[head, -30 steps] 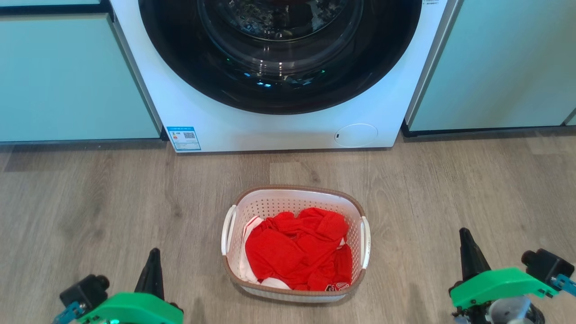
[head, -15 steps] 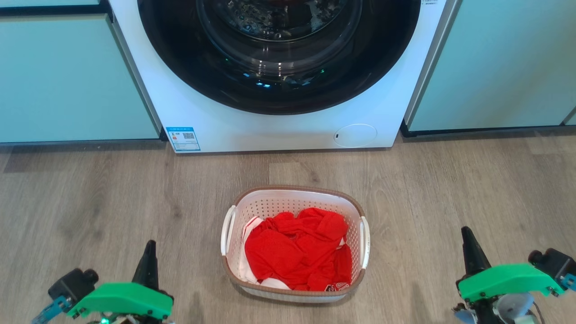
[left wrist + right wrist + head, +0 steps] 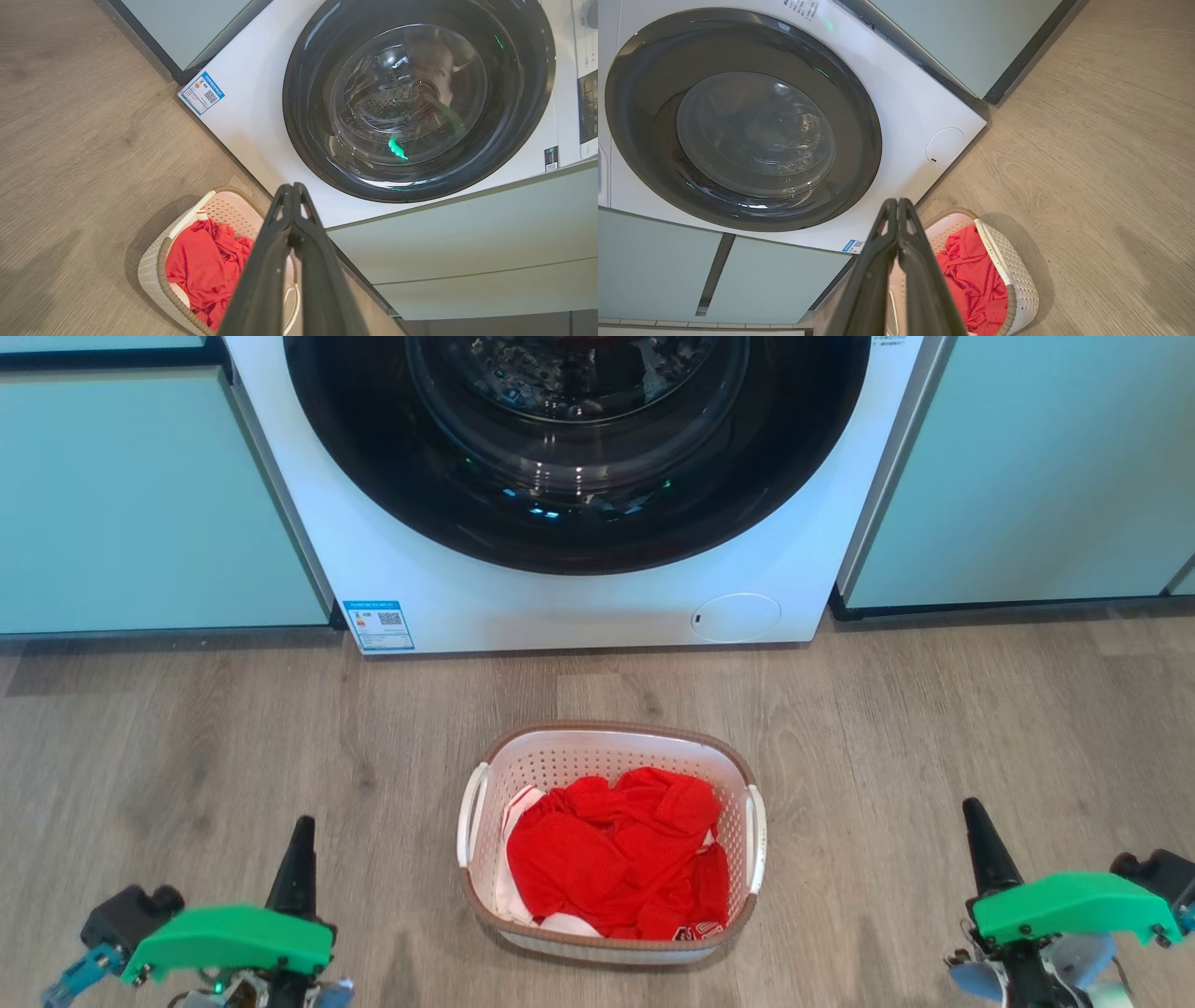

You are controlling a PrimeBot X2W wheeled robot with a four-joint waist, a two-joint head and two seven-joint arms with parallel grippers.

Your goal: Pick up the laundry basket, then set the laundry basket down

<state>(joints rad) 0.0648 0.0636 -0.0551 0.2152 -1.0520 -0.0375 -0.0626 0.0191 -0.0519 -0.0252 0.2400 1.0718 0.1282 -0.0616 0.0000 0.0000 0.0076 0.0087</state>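
Observation:
The laundry basket (image 3: 607, 751), white and perforated with a brown rim, stands on the wood floor in front of the washing machine, holding red clothes (image 3: 611, 854). Its white handles sit at the left side (image 3: 469, 812) and the right side. My left gripper (image 3: 302, 829) hovers at the lower left, well apart from the basket, fingers shut with nothing between them. My right gripper (image 3: 971, 807) hovers at the lower right, also apart and shut. The left wrist view shows the basket (image 3: 154, 275) partly behind the shut fingers (image 3: 292, 191); the right wrist view shows the basket (image 3: 1017, 280) beside its shut fingers (image 3: 896, 205).
A white front-loading washing machine (image 3: 560, 607) with a dark round door (image 3: 579, 448) stands just beyond the basket. Pale green cabinets (image 3: 140, 495) flank it on both sides. Bare wood floor (image 3: 187, 747) lies to the left and right of the basket.
Both grippers have drifted outward and higher in the head view, away from the basket. The basket has stayed in place.

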